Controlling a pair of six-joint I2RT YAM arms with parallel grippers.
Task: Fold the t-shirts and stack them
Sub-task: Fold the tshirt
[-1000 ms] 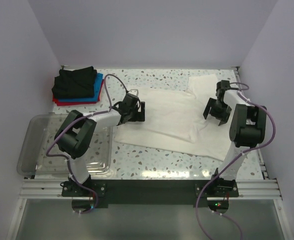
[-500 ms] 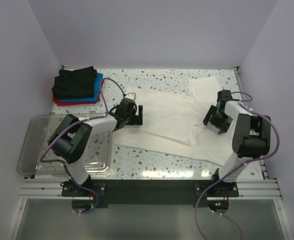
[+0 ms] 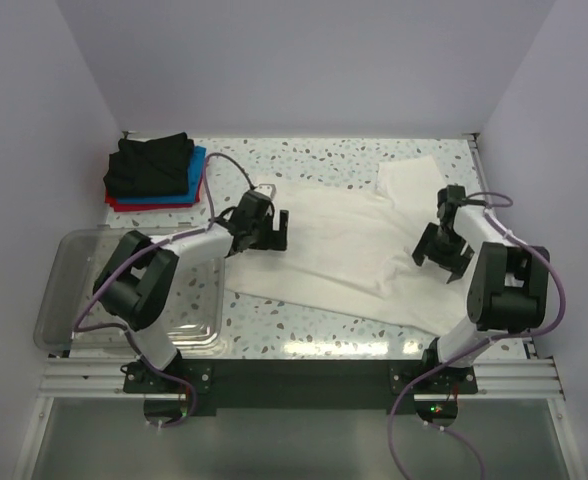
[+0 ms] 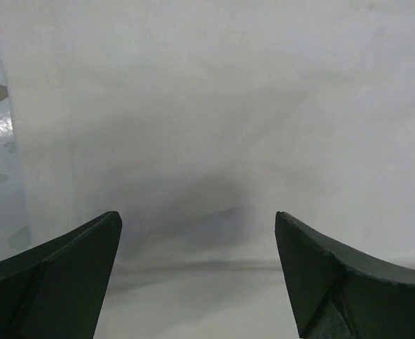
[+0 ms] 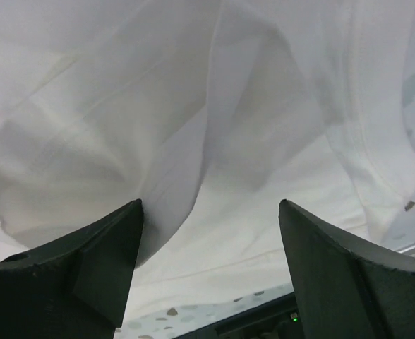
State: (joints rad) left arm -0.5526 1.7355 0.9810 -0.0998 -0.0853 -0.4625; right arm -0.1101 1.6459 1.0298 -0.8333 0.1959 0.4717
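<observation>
A white t-shirt lies spread across the middle of the speckled table, plain side up, no red print showing. It fills the left wrist view and the right wrist view, where it is creased. My left gripper is open over the shirt's left part, jaws wide apart, nothing between them. My right gripper is open over the shirt's right part, also empty. A stack of folded tees sits at the back left: black on top, blue under it, red at the bottom.
A clear plastic tub stands at the front left beside the left arm. The table ends at a metal rail in front. Walls close in on the left, back and right.
My right gripper has moved nearer the front along the shirt's right side. My left gripper has shifted slightly on the shirt's left part. The shirt has shifted a little.
</observation>
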